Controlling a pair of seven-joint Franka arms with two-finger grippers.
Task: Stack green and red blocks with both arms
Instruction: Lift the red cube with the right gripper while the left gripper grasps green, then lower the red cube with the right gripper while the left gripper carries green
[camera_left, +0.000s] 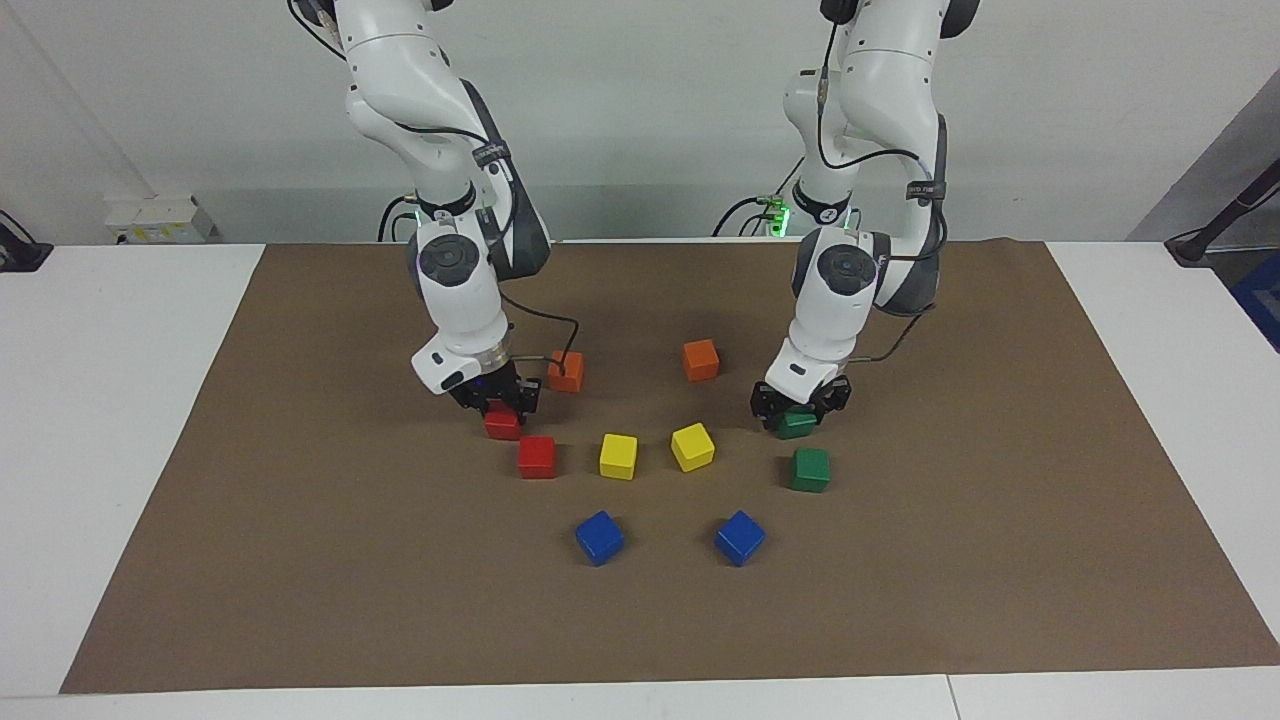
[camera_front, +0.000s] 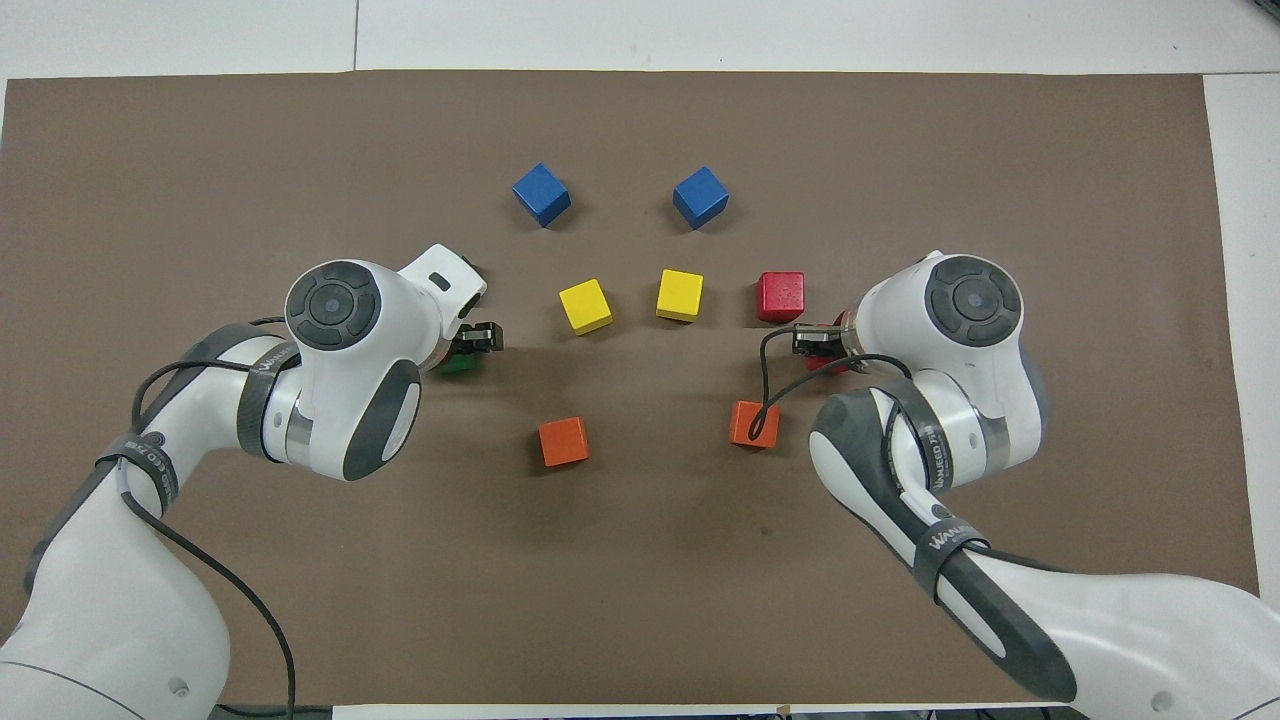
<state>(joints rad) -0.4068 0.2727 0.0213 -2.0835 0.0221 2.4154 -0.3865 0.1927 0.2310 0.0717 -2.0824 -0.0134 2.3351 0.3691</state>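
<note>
My right gripper (camera_left: 498, 403) is down at the mat, shut on a red block (camera_left: 503, 425); both also show in the overhead view, gripper (camera_front: 822, 345) and block (camera_front: 836, 364). The second red block (camera_left: 536, 456) (camera_front: 780, 296) lies on the mat just beside it, farther from the robots. My left gripper (camera_left: 800, 408) (camera_front: 468, 346) is down at the mat, still open, closing around a green block (camera_left: 797, 426) (camera_front: 457, 366). The second green block (camera_left: 810, 469) lies close by, farther from the robots; the left arm hides it in the overhead view.
Two orange cubes (camera_left: 566, 371) (camera_left: 700, 360) lie nearer the robots, between the grippers. Two yellow cubes (camera_left: 618, 456) (camera_left: 692, 446) sit mid-mat between the loose red and green blocks. Two blue cubes (camera_left: 599, 537) (camera_left: 740, 537) lie farther out. All rest on a brown mat (camera_left: 1000, 560).
</note>
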